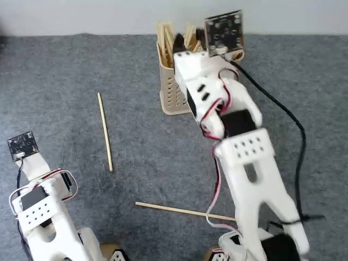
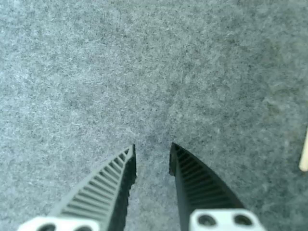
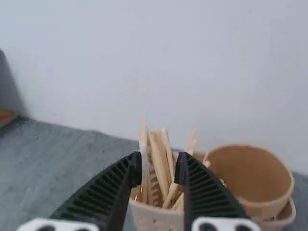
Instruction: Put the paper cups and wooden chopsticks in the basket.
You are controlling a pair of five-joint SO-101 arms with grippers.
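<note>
A: Progress?
B: Partly done. The right gripper (image 3: 159, 166) was slightly parted, pinching nothing, just above the basket (image 1: 173, 98), which already held several chopsticks (image 3: 159, 149).
A: Remaining?
B: Two loose chopsticks (image 1: 105, 132) lay well apart from it. The cups (image 3: 250, 178) stood inside the basket, beside the chopsticks there. The left gripper (image 2: 151, 156) was spread, empty.

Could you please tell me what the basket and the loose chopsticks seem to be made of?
Basket: probably beige moulded plastic with a matte finish, judging by its even slotted walls. Chopsticks: apparently pale unfinished wood, thin and plain.
</note>
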